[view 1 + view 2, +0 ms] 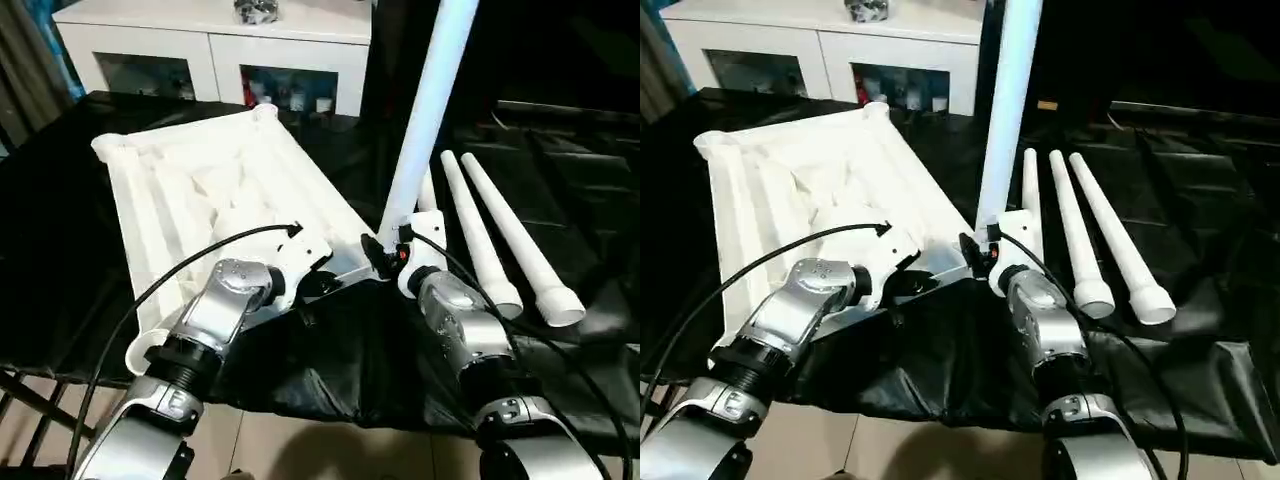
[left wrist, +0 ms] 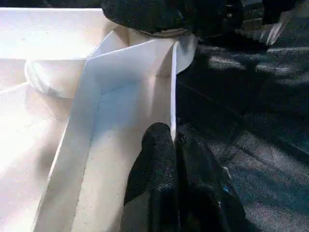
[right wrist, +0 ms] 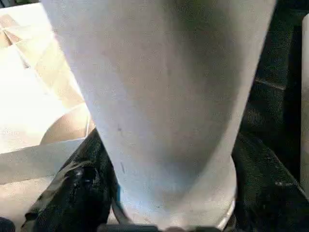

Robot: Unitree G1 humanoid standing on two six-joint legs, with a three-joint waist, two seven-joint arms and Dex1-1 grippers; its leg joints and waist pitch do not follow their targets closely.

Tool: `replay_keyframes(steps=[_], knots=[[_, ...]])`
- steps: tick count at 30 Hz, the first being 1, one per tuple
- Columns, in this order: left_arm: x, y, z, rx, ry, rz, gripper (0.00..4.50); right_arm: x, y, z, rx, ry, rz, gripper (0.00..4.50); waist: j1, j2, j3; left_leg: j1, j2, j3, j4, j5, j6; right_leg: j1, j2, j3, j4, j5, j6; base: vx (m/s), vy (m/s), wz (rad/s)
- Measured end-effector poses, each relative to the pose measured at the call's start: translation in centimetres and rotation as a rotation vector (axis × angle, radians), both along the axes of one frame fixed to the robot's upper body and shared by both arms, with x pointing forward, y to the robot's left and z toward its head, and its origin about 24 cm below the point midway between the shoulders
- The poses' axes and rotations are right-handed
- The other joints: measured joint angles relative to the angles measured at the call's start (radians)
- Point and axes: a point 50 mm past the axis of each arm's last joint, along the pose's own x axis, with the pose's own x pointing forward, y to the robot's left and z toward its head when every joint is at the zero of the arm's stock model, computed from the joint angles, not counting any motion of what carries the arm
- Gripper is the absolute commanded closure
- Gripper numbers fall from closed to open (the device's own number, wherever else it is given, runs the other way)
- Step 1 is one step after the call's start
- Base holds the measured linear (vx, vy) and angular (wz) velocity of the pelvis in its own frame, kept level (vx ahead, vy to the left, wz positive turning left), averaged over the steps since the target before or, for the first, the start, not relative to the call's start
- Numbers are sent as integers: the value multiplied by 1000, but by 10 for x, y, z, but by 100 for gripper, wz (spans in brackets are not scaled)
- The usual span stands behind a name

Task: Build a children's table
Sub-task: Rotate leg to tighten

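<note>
The children's table top lies upside down on a black cloth, ribbed underside up. My left gripper is shut on the thin rim of the top, close to its near right corner. One white tube leg stands upright at that corner, and my right gripper is shut around its lower end. In the right wrist view the leg has a black finger beside it. I cannot tell whether the leg's base sits in the corner socket. Three loose legs lie to the right.
A white cabinet with glass doors stands behind the table top. The black cloth covers the work surface and hangs over its near edge. Black cables run along both forearms. Pale floor shows below.
</note>
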Motion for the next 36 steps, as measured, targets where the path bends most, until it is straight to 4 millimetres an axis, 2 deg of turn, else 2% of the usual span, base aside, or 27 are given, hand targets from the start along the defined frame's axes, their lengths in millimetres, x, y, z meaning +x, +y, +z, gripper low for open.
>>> replay_keyframes(steps=[4, 7, 16, 21, 27, 36], knots=[[-2, 8, 2, 14, -12, -25, 450, -1, 4, 1, 18, -12, 56, 78, -11, -1, 0, -2, 0, 0, -1, 0, 0, -2, 0, 0, 0, -1, 1, 0, 0, 0], [-4, 18, 3, 15, -13, -67, 450, -8, 1, 1, 9, -28, 169, 78, -13, -1, 0, -2, 0, 0, -4, 0, 0, -4, 0, -1, 0, 1, -1, 0, 0, 0], [-13, 38, 7, 22, 11, -219, 450, -33, -24, 6, -54, -38, 504, 78, 7, -1, 1, -5, 0, -1, -7, -1, 1, -6, 0, -3, -4, 0, 0, 0, 0, 0], [-18, 44, 8, 24, 31, -313, 450, -47, -36, 11, -83, -9, 687, 78, 29, -1, 2, -6, 0, -1, -6, -1, 1, -6, 0, -3, -5, 0, 0, 0, 0, 0], [-24, 47, 8, 28, 56, -401, 450, -55, -43, 15, -104, 21, 819, 138, 39, -1, 2, -6, 1, -1, -6, -1, 1, -6, 0, -3, -4, 0, 0, 0, 0, 0], [-25, 47, 8, 25, 64, -430, 450, -60, -40, 16, -107, 24, 852, 171, 47, -1, 2, -6, 1, -1, -6, -1, 1, -6, 0, -3, -4, 0, 0, 0, 0, 0]])
